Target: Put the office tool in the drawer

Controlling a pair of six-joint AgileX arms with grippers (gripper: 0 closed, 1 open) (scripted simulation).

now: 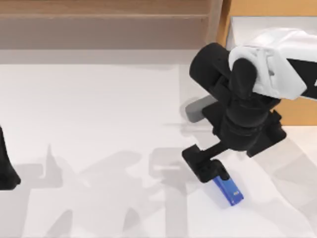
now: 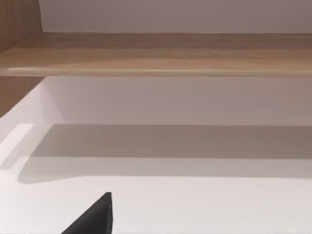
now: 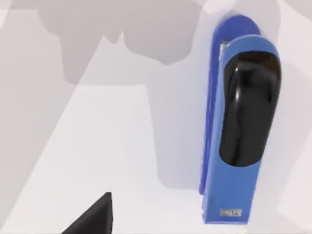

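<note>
The blue stapler (image 1: 229,189) is seen lying flat on the white desk (image 1: 99,124), toward the right side near the front edge. The right tool (image 1: 205,166) is held low over the stapler's near end; whether its fingers are spread or closed cannot be told. The left arm is parked at the desk's left edge. The drawer (image 1: 267,22) is located at the back right, well apart from the stapler.

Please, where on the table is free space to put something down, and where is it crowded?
Free: the wide white table between the wooden shelf unit at the back and the left arm at the left edge. Crowded: the right side, where the right gripper sits at the blue stapler, before the drawer.
</note>
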